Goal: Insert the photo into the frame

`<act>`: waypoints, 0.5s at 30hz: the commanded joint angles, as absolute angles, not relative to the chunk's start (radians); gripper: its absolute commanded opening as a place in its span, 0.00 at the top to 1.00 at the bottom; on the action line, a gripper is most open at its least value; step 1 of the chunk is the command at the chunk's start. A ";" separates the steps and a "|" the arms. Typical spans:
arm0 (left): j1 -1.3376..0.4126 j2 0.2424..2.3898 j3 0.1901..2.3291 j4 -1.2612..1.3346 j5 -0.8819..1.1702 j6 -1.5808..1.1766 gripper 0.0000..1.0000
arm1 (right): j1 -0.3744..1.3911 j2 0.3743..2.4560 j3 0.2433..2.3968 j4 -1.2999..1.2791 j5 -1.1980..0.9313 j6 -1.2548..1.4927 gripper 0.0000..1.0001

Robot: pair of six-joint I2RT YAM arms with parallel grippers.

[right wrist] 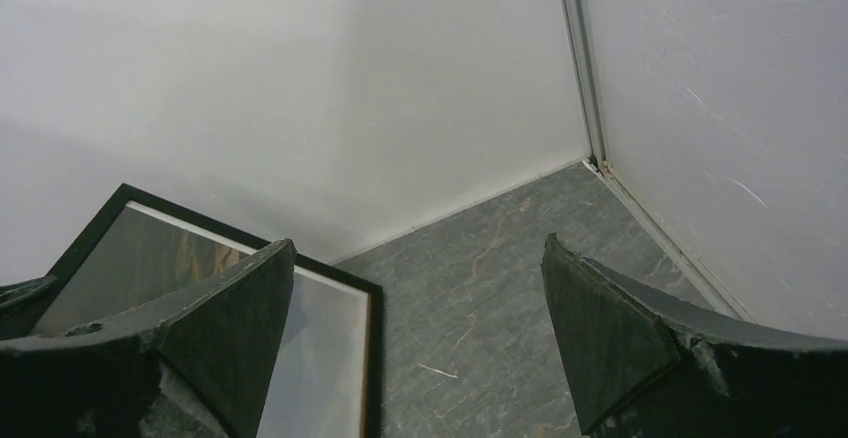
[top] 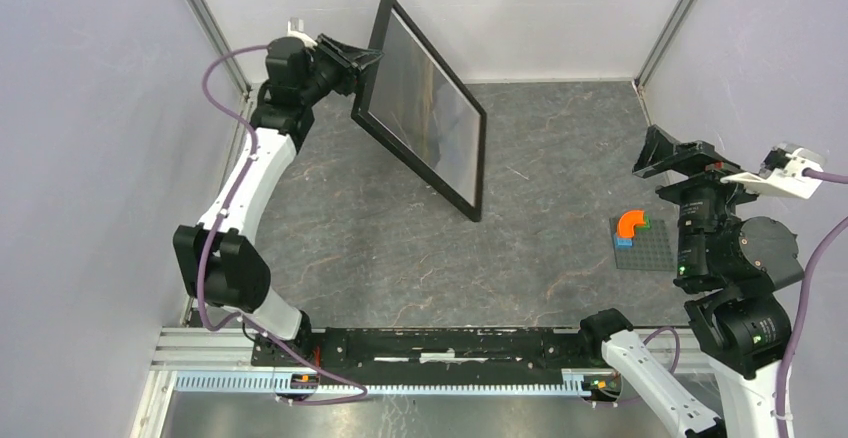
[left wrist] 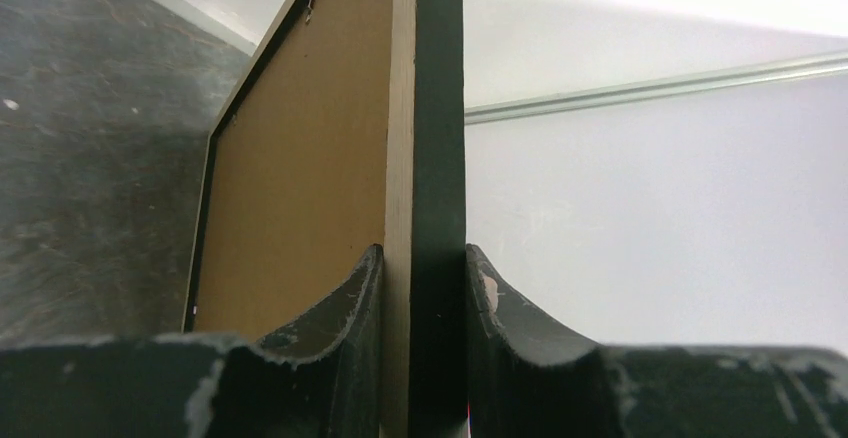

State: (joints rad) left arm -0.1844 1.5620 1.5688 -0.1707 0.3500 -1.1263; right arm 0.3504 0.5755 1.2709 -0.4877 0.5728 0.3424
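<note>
The frame [top: 410, 163], with thin black rails, stands tilted on edge at the back left of the table, its lower corner down by the tabletop. Behind its glass shows the photo [top: 432, 108], dark brown hills under a pale sky. My left gripper [top: 365, 58] is shut on the frame's upper left rail. In the left wrist view its jaws [left wrist: 425, 258] pinch the rail's black and light-wood edge [left wrist: 438, 138], with a brown backing board [left wrist: 300, 158] filling the frame's rear. My right gripper [top: 665, 153] hovers open at the right, holding nothing; its wrist view [right wrist: 420, 243] shows the frame's corner [right wrist: 372, 358] and the photo [right wrist: 325, 348].
A small grey studded baseplate [top: 650, 250] carrying an orange curved piece [top: 630, 223] and small blue and green bricks lies at the right, below my right gripper. White walls close in the table at the left, back and right. The arms' mounting rail [top: 450, 343] runs along the near edge.
</note>
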 commanded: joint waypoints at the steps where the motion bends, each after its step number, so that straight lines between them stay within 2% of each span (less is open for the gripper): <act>1: -0.217 1.588 1.413 0.174 0.449 -1.366 0.98 | 0.350 0.573 1.248 -0.482 0.573 0.328 0.02; 5: -0.332 1.665 1.282 0.339 0.355 -1.365 0.98 | 0.350 0.583 1.223 -0.477 0.540 0.348 0.02; 9: -0.428 1.761 1.160 0.612 0.199 -1.461 0.98 | 0.349 0.588 1.196 -0.496 0.486 0.369 0.02; 15: -0.530 1.943 1.171 0.813 0.003 -1.458 0.98 | 0.350 0.576 1.176 -0.533 0.480 0.379 0.02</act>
